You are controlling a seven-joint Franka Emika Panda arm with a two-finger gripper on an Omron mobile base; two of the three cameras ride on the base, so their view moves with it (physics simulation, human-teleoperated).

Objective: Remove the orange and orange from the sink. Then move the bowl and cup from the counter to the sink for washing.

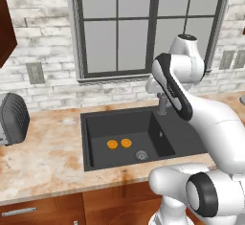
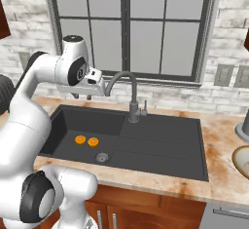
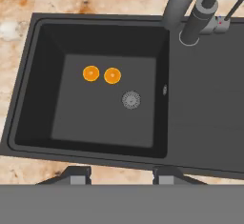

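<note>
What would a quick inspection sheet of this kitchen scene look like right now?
Surface: beige marbled counter around a black sink.
Job's things: two oranges lie side by side on the basin floor, left of the drain; the edge of a bowl shows on the counter at far right.
Clutter: a toaster at far left of the counter.
Grippers: the gripper hangs high above the sink, jaws apart, holding nothing.
Cables: nothing seen.
Surroundings: dark faucet, window, white brick wall with outlets, wood cabinets below.
</note>
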